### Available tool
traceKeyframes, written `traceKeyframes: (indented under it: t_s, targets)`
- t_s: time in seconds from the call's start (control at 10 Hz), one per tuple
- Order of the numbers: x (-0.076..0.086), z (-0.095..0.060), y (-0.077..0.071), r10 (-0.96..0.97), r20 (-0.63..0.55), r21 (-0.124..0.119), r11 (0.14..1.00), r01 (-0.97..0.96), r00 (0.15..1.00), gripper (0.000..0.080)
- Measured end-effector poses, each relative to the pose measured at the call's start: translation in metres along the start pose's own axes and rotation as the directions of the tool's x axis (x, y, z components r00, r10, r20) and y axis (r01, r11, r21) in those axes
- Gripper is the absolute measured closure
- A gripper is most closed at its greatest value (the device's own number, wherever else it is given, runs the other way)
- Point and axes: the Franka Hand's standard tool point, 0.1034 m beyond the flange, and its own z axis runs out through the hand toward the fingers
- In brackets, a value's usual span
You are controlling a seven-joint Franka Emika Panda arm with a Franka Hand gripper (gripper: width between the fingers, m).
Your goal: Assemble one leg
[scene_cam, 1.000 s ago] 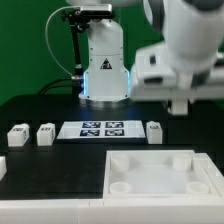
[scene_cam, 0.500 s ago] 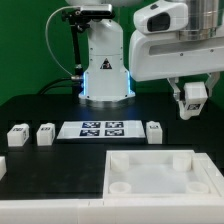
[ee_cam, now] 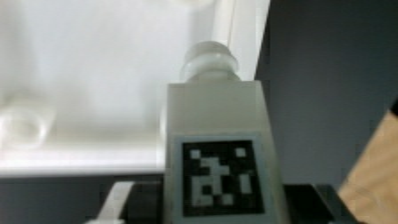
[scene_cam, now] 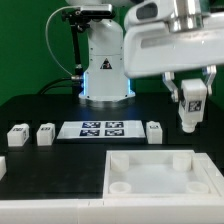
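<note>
My gripper [scene_cam: 189, 103] is shut on a leg [scene_cam: 190, 108], a small white block with a black-and-white tag, and holds it in the air above the far right corner of the large white tray [scene_cam: 130, 158]. In the wrist view the held leg [ee_cam: 217, 130] fills the middle, its peg end pointing at the tray [ee_cam: 89, 90] below. Three more legs stand on the table: two at the exterior view's left [scene_cam: 17, 135] [scene_cam: 45, 134] and one to the right of the marker board [scene_cam: 154, 131].
The marker board [scene_cam: 103, 129] lies flat behind the tray. The robot base [scene_cam: 103, 65] stands at the back. A white part [scene_cam: 3, 165] shows at the exterior view's left edge. The tray has round corner sockets [scene_cam: 181, 159].
The arm has moved toward the exterior view's left and lower, carrying the leg down closer to the tray's far right corner.
</note>
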Motion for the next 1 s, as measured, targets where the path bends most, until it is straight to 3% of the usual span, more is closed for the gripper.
traceKeyframes:
  t_s: [0.1, 0.2, 0.3, 0.4, 0.7, 0.8, 1.0]
  targets:
    - [0.011, -0.002, 0.004, -0.025, -0.054, -0.003, 1.0, 0.025, 0.998, 0.0509]
    - [0.03, -0.005, 0.007, -0.033, -0.191, -0.005, 0.999, 0.033, 0.981, 0.0509]
    - [0.037, -0.005, 0.007, -0.054, -0.318, -0.013, 0.999, 0.053, 0.947, 0.0509]
    - [0.02, 0.009, 0.008, -0.048, -0.245, -0.011, 0.999, 0.047, 0.968, 0.0509]
    - [0.022, 0.008, 0.009, -0.055, -0.248, -0.014, 0.999, 0.053, 0.967, 0.0509]
    - [0.027, 0.013, 0.013, -0.076, -0.216, -0.022, 0.997, 0.073, 0.973, 0.0509]
    - [0.054, 0.025, 0.024, -0.098, -0.198, -0.035, 0.995, 0.093, 0.975, 0.0509]
